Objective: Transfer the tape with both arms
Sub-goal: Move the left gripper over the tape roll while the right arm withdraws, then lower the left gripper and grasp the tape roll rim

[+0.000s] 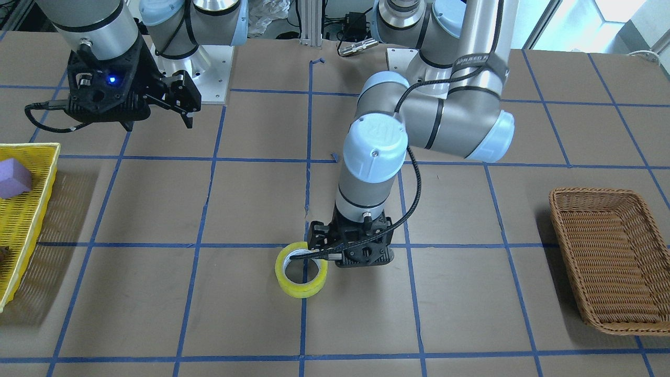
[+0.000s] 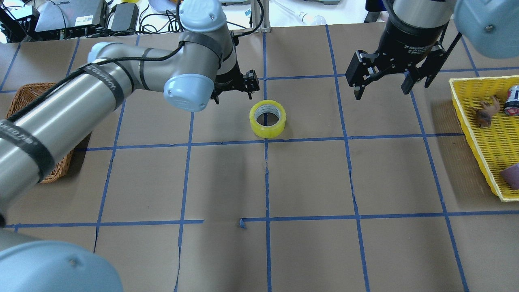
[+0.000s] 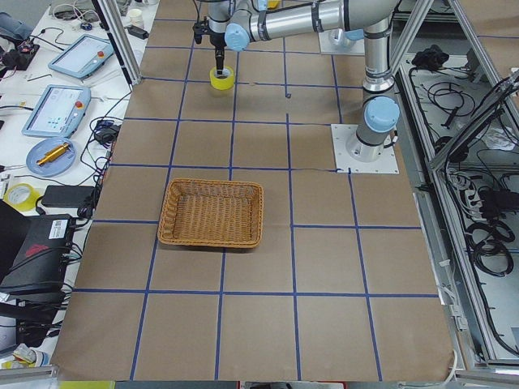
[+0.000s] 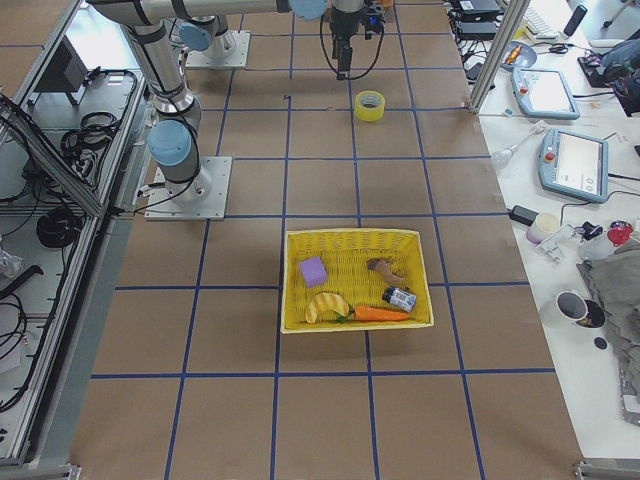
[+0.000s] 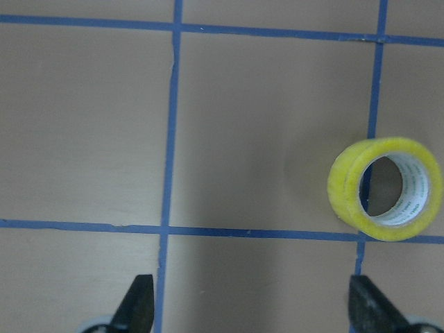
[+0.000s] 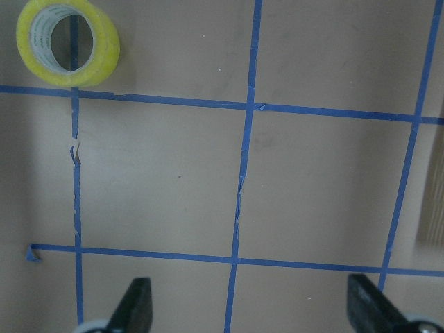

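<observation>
Front-facing camera: the left gripper (image 1: 348, 251) hangs low over the table (image 1: 157, 293). The yellow tape roll (image 1: 301, 277) lies flat at its 8 o'clock, and one finger seems to overlap the rim. The right gripper (image 1: 157, 118) hovers off at 10 o'clock, jaws spread.

Overhead, roll and left gripper are plainly apart. The roll sits at the gripper's 5 o'clock, on a blue grid line (image 2: 265, 178).

Left wrist camera: fingertips (image 5: 139, 302) set wide with nothing between them, the roll out at 2 o'clock.

Right wrist camera: fingers (image 6: 135, 305) wide too and empty, the roll up at 11 o'clock.

The left side view adds the wicker basket (image 3: 211, 183).

The right side view best shows what's in the yellow basket (image 4: 355, 234): a purple block (image 4: 313, 270), banana (image 4: 325, 305), carrot (image 4: 380, 313) and can (image 4: 400, 298).
</observation>
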Controlling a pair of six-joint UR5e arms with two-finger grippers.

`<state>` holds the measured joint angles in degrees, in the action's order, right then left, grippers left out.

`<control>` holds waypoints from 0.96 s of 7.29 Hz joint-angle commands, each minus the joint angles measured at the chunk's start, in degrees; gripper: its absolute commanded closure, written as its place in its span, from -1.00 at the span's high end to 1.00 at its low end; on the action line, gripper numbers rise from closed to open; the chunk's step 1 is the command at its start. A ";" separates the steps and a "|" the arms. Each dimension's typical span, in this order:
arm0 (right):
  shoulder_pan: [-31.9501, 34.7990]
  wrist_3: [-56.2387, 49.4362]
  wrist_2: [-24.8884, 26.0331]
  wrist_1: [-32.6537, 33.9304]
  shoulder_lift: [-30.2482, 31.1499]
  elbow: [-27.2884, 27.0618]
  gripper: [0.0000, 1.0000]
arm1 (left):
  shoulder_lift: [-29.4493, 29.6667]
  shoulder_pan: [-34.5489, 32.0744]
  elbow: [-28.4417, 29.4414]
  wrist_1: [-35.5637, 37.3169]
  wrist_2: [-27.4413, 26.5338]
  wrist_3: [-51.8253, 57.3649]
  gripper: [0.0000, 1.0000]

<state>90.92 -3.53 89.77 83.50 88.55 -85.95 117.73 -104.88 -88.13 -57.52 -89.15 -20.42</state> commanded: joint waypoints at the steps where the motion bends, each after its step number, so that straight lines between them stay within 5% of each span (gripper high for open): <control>1: -0.47 2.72 -0.12 0.17 0.04 -0.01 0.99 | 6.00 -1.82 0.24 4.78 0.38 -0.67 1.00; 2: -0.48 4.40 -0.03 -0.26 0.04 -0.01 1.00 | 6.97 -1.91 0.07 5.22 1.78 -2.59 1.00; 3: -0.56 4.50 -0.03 -0.35 0.04 -0.01 1.00 | 7.59 -2.00 0.06 5.31 4.57 -2.78 0.29; 5: -1.52 4.24 0.23 -0.18 0.04 -0.01 1.00 | 7.77 -2.00 -0.55 4.69 4.78 -0.77 -0.82; 7: -2.93 4.32 0.23 -0.44 0.13 -0.01 1.00 | 7.61 -1.74 0.41 4.61 4.08 -0.67 -1.00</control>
<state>88.68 0.52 89.99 83.34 88.61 -85.96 125.71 -106.82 -88.12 -52.83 -84.67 -21.19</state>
